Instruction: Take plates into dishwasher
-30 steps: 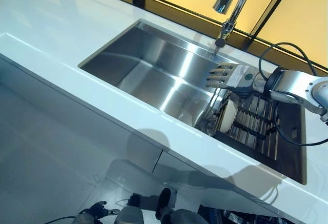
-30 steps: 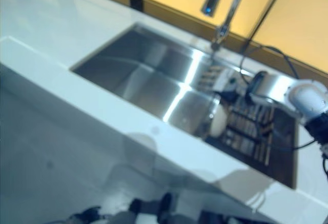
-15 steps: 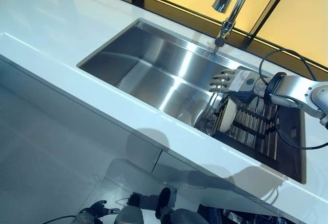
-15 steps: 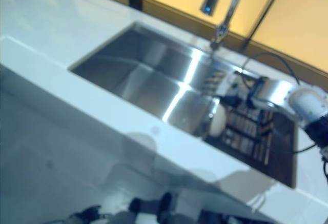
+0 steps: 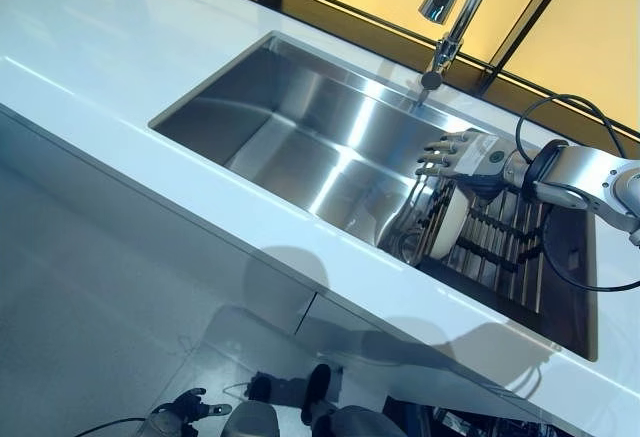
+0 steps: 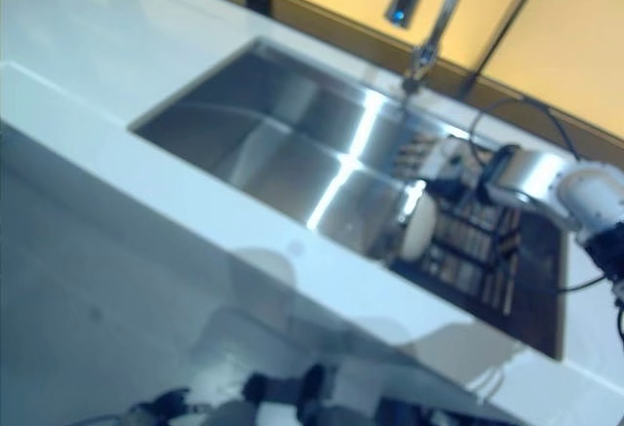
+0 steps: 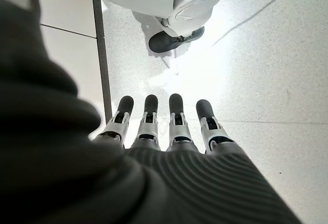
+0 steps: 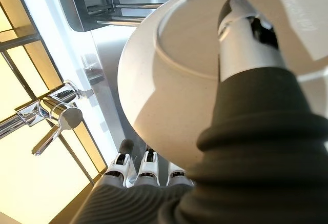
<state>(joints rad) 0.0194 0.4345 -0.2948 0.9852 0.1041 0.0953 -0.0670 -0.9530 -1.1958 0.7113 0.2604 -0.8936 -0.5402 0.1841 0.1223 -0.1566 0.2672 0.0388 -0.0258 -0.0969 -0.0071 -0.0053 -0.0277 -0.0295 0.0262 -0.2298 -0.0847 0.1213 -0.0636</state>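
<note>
Since a second ago, the right hand point(image 5: 462, 153) has moved a little toward the right end of the sink point(image 5: 300, 127) and now sits right over the plate point(image 5: 450, 222). Its thumb point(image 8: 241, 34) lies across the plate's inner face and its fingers point(image 8: 146, 165) reach past the rim on the other side, but the hand is still open and not yet pinching the plate between them. That white plate stands on its edge at the left end of the dark rack point(image 5: 510, 252), which sits in the right part of the sink. A silver tap point(image 5: 455, 7) stands at the back edge of the sink, close behind the hand. Down by the floor point(image 7: 266, 55), the left hand point(image 7: 169, 131) hangs with its fingers straight, holding nothing.
</note>
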